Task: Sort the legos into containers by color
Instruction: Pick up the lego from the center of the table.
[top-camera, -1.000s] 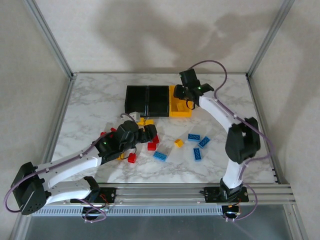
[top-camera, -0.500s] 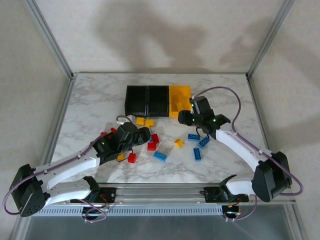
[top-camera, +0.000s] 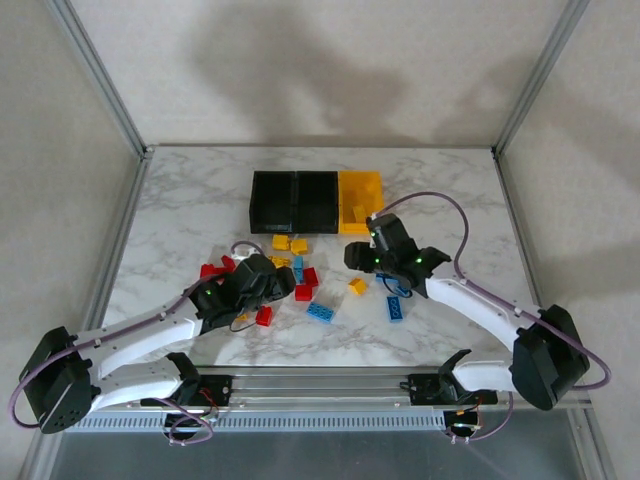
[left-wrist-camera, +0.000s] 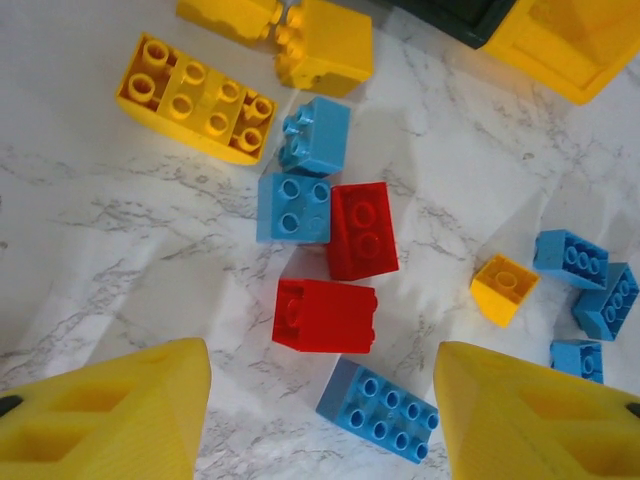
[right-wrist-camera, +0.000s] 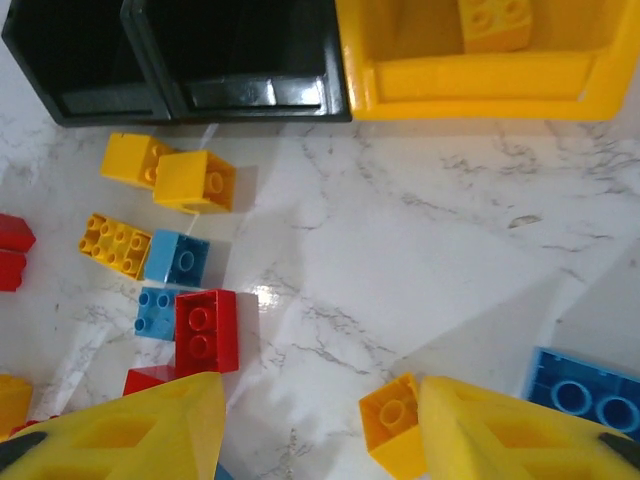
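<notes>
Red, blue and yellow legos lie scattered on the marble table. The containers stand in a row at the back: two black bins and a yellow bin with a yellow brick inside. My left gripper is open above a red brick and a blue eight-stud brick, holding nothing. My right gripper is open over bare marble. A small yellow brick lies on the table well below its right finger.
Two yellow bricks lie just in front of the black bins. More blue bricks lie right of centre and red ones at the left. Both arms reach in from the near edge. Metal frame posts stand at the table's corners.
My right arm swung from over the yellow bin down to the loose bricks in the middle. My left gripper drew back slightly toward the near left, and its jaws narrowed a little.
</notes>
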